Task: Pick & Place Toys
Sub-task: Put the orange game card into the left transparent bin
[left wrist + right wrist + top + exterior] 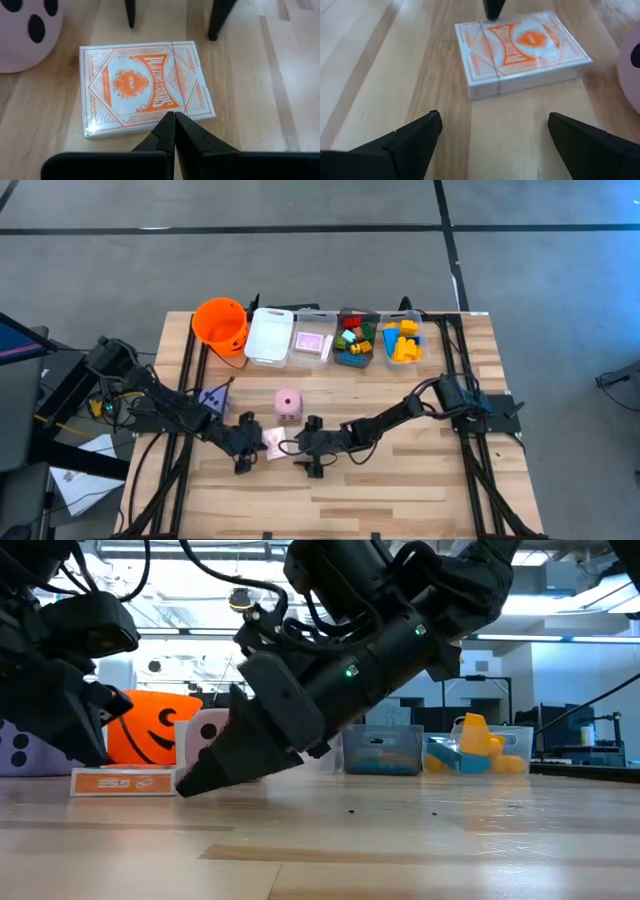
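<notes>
An orange-and-white pack of playing cards [142,85] lies flat on the wooden table, between my two grippers. My left gripper [174,125] is shut, and its tips stand at the pack's edge on the table's left side. My right gripper [495,145] is open on the pack's right side, pointing slantwise down at it; the pack [520,45] lies ahead of its fingers, not between them. A pink die [288,404] sits just beyond the pack and a purple die [213,398] farther left. Coloured bricks fill two bins [355,338] at the back. My left gripper's shut fingertips [170,117] overlap the pack's near edge as seen from its wrist, slanting down from the table's left. I cannot tell whether they touch the pack or hover just above it. The pack lies flat on the table.
Along the far edge stand an orange bucket [222,323], a white bin [268,335], a clear bin with pink cards [312,340] and a bin of yellow and blue bricks [402,340]. Bare wood stretches toward the near edge [330,510].
</notes>
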You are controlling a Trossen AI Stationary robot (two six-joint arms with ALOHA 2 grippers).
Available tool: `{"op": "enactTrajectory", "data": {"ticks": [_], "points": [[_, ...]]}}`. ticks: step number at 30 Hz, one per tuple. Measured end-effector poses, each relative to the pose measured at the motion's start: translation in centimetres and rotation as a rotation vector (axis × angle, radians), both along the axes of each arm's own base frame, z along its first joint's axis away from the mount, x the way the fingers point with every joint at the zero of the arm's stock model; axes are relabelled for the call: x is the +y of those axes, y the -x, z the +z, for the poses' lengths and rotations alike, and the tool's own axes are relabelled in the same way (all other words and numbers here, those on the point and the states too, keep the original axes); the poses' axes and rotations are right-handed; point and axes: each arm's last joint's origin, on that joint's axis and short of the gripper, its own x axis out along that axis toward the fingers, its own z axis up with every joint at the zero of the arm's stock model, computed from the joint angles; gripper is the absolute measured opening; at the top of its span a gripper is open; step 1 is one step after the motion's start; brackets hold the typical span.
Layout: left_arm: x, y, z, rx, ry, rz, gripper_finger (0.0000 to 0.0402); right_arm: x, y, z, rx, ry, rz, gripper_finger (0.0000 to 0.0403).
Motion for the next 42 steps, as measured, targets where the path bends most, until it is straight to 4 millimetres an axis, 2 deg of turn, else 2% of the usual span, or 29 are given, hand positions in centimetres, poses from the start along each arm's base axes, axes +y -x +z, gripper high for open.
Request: {"op": "enactTrajectory", "data": {"ticks": [8, 18, 24, 28, 42], "points": [[-0.5, 0.0, 0.3, 0.015, 0.111, -0.091, 0.0000, 0.0, 0.1, 0.0, 0.023, -0.005, -0.011, 0.0366], [-0.2, -0.1, 0.9, -0.054, 0.049, -0.090, 0.0000, -0.1, 0.1, 0.0, 0.023, -0.004, -0.012, 0.0365], [-0.6, 0.4, 2.7, -0.084, 0.200, -0.208, 0.0000, -0.1, 0.1, 0.0, 0.024, -0.004, -0.013, 0.0365], [-0.7, 0.7, 3.5, -0.115, 0.249, -0.215, 0.0000, -0.1, 0.1, 0.0, 0.024, -0.005, -0.014, 0.0365], [-1.8, 0.7, 0.1, 0.072, 0.221, -0.134, 0.0000, 0.0, 0.1, 0.0, 0.025, -0.006, -0.012, 0.0365]]}}
